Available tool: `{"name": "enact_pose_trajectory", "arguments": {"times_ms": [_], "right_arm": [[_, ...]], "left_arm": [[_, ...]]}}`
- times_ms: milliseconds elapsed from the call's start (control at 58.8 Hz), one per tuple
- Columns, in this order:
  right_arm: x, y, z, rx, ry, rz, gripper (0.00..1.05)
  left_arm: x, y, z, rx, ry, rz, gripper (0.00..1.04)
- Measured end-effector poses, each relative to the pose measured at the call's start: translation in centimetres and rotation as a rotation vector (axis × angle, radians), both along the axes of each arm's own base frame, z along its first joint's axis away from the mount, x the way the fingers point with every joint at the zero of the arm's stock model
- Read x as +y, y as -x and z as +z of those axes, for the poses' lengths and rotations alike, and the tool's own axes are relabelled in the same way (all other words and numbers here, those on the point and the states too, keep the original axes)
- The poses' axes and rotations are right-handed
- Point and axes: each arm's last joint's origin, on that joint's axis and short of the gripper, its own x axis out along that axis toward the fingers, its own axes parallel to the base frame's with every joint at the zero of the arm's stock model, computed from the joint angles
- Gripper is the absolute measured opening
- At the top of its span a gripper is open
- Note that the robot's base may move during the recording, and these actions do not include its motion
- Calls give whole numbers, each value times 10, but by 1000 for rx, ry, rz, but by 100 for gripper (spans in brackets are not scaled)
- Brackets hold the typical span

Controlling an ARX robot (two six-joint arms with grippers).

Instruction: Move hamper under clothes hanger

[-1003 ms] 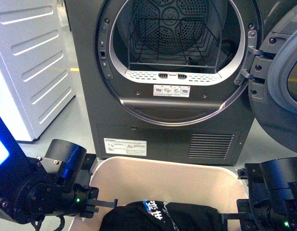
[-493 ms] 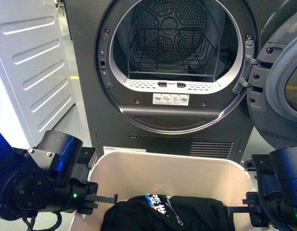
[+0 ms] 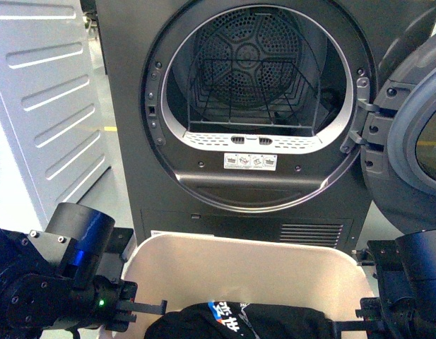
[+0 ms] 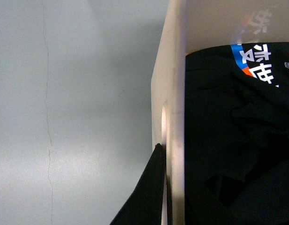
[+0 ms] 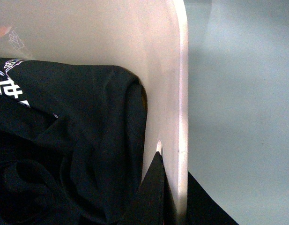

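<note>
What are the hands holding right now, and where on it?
Both hold the hamper: the left hand grips its left side wall at the rim, the right hand the right side wall, fingers either side of the plastic.

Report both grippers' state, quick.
Left gripper: shut on the hamper, clamping its side wall.
Right gripper: shut on the hamper, clamping the opposite wall.

From my body, between my arms, I am looking forward and slightly down, over the hamper (image 3: 246, 261) at the dryer (image 3: 126, 106) just behind it. My left wrist camera is peering very closely down the hamper's left wall (image 4: 174, 70), and my right one down its right wall (image 5: 167, 70). All three views are sharing the black garment (image 3: 288, 325) inside the hamper.
</note>
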Motion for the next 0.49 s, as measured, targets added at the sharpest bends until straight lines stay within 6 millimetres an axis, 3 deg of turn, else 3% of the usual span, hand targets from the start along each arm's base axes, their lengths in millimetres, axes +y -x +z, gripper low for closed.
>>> {"name": "enact_pose_trajectory", "arguments": {"times_ms": [493], "right_arm": [[5, 0, 0, -2, -10, 22, 3]], "left_arm": [[5, 0, -1, 3, -5, 16, 4]]}}
